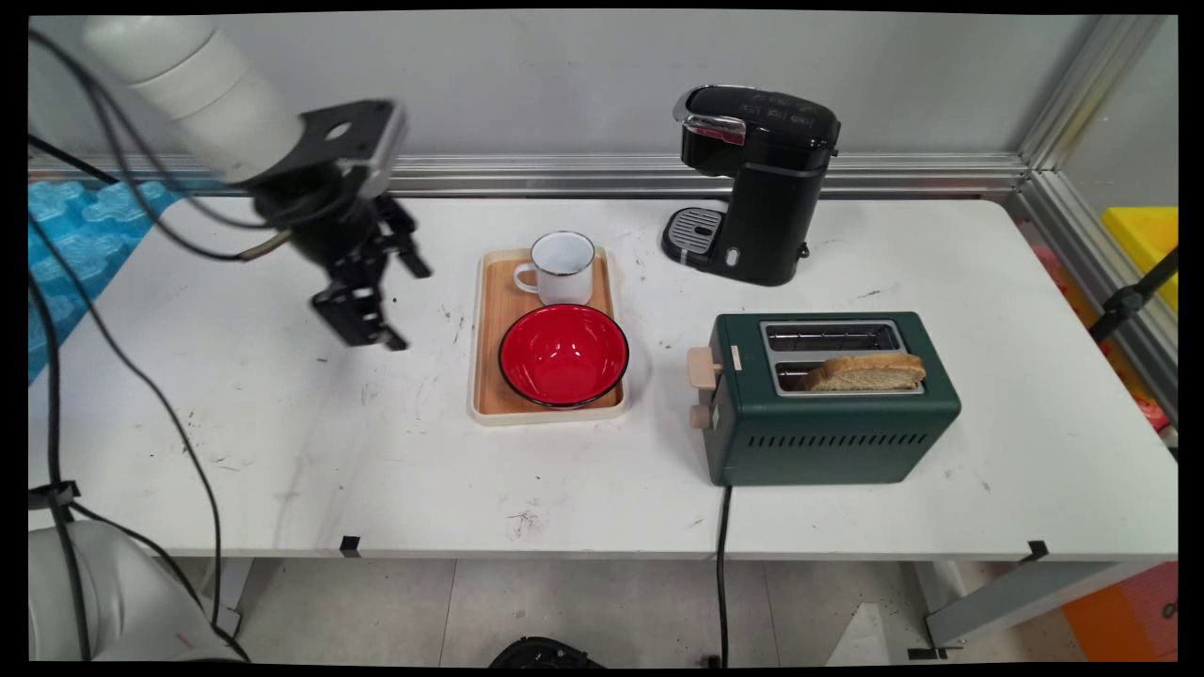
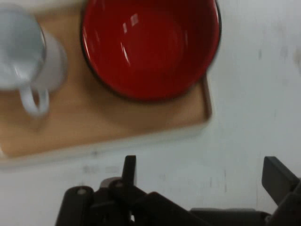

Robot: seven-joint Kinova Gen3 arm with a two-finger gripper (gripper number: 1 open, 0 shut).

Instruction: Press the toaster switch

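In the main view, no writing can be read on any object; the black coffee machine (image 1: 758,183) at the back of the desk (image 1: 282,451) has small marks on its top, too small to make out. The black gripper (image 1: 376,306) hangs above the left part of the desk, holding nothing, with its fingers spread apart. To its right, a little apart, lies a wooden tray (image 1: 493,324) with a pale rim. On the tray stand a white enamel mug (image 1: 562,268) at the far end and a red bowl (image 1: 562,354) with a dark rim at the near end, close to each other. Further right stands a dark green toaster (image 1: 828,400) with a slice of bread (image 1: 865,372) sticking up from its nearer slot; its black cable (image 1: 722,574) drops over the desk's near edge.

In the hand view, the gripper (image 2: 202,181) rises from the bottom edge, the fingers wide apart and empty, above bare desk (image 2: 254,136). The tray (image 2: 117,125) lies just beyond the fingers. The red bowl (image 2: 150,47) is cut off at the top edge, and the mug (image 2: 28,59) is cut off at the left; its handle points toward the gripper.
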